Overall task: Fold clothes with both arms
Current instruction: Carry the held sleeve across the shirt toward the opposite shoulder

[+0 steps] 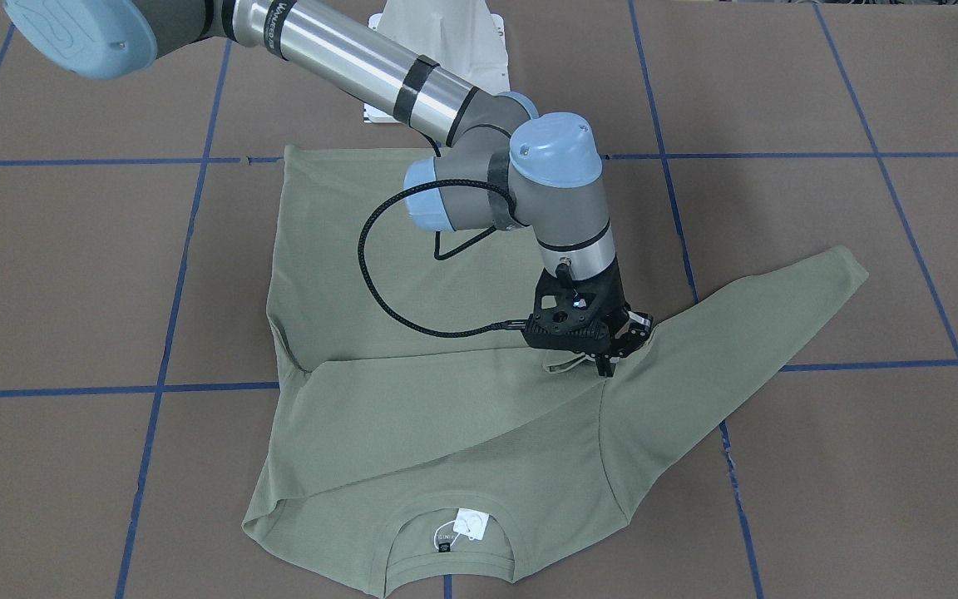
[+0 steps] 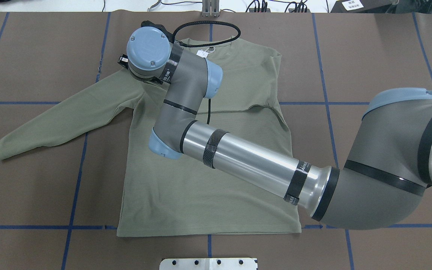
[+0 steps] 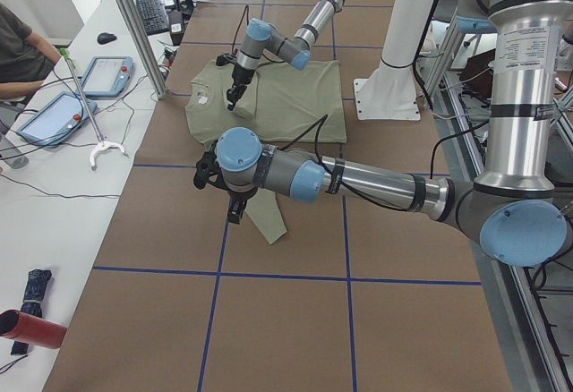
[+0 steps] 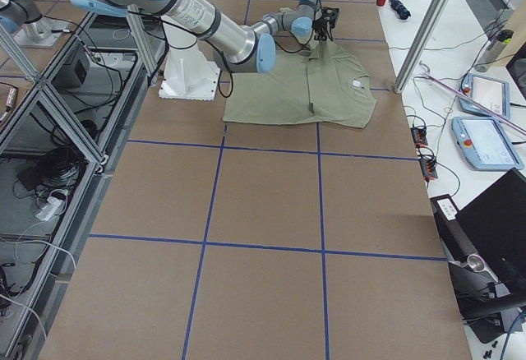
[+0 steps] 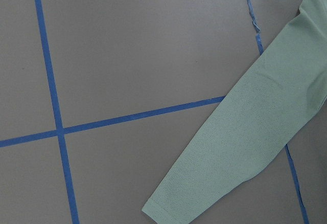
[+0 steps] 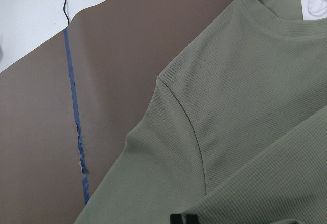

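The sage-green shirt [image 1: 446, 416] lies flat on the brown table, collar and white tag [image 1: 471, 526] away from the robot. One sleeve is folded across the chest. My right arm reaches across the shirt [image 2: 208, 187]. Its gripper [image 1: 609, 359] is down at the far shoulder, shut on the folded sleeve's cuff [image 1: 562, 364]. The right wrist view shows the fingertips [image 6: 176, 219] close together over the fabric. The other sleeve [image 2: 62, 116] stretches out straight. My left gripper [image 3: 235, 211] hovers above that sleeve's end [image 5: 245, 147]; whether it is open or shut I cannot tell.
Blue tape lines [image 1: 196, 387] grid the table. The white base block [image 2: 208, 263] stands at the robot's edge. A side bench holds control tablets [image 3: 107, 74] and cables, and a seated person [image 3: 18, 52] is there. A red bottle [image 3: 31, 329] lies at that bench's near end.
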You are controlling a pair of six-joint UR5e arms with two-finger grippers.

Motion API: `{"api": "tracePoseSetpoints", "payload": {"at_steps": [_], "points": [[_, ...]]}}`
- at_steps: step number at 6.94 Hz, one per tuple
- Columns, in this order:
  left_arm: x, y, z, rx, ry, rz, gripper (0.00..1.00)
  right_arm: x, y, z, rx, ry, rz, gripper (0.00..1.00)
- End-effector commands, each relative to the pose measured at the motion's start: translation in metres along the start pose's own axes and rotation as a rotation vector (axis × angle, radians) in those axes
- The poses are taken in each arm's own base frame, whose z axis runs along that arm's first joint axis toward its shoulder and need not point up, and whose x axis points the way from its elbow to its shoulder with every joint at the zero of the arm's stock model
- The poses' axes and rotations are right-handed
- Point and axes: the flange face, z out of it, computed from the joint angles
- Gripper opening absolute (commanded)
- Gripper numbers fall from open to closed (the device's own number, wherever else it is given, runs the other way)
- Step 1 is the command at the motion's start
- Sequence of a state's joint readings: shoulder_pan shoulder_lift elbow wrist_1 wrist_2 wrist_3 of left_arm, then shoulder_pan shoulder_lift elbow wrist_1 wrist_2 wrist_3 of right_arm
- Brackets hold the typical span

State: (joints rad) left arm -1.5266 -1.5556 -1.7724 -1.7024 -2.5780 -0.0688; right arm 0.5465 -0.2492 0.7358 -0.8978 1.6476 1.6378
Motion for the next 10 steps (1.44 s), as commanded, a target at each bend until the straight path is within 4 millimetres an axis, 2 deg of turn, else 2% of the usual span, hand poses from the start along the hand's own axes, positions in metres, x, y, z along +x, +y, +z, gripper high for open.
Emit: {"api": "tracePoseSetpoints", "payload": {"at_steps": [1, 2, 4, 5, 6, 7, 8, 9, 10], "points": [[-0.002, 0.002, 0.001, -0.004, -0.001, -0.006, 1.0, -0.009, 0.016, -0.002, 0.011, -0.011, -0.008, 0.0], [-0.002, 0.002, 0.001, -0.004, -0.001, -0.009, 1.0, -0.016, 0.022, -0.003, 0.006, -0.014, -0.011, 0.12], [-0.003, 0.002, 0.002, -0.005, 0.0, -0.009, 1.0, -0.02, 0.03, 0.0, 0.022, -0.009, -0.015, 0.8], [-0.002, 0.002, 0.002, -0.006, 0.001, -0.005, 1.0, -0.023, 0.031, -0.001, 0.022, -0.012, 0.003, 0.98], [-0.001, 0.002, 0.007, -0.014, 0.003, -0.004, 1.0, -0.028, 0.031, -0.005, 0.02, -0.02, 0.03, 0.99], [0.006, 0.002, 0.023, -0.046, 0.012, 0.01, 1.0, -0.041, 0.019, -0.025, 0.014, -0.057, 0.11, 0.99], [0.008, 0.003, 0.041, -0.08, 0.011, 0.017, 1.0, -0.032, -0.013, -0.036, -0.005, -0.062, 0.129, 0.99], [-0.011, 0.007, 0.055, -0.11, 0.013, -0.022, 1.0, 0.004, -0.044, -0.054, -0.033, -0.033, 0.14, 0.99], [-0.008, 0.007, 0.068, -0.134, 0.014, -0.047, 1.0, 0.045, -0.062, -0.062, -0.063, -0.011, 0.123, 0.99]]}}
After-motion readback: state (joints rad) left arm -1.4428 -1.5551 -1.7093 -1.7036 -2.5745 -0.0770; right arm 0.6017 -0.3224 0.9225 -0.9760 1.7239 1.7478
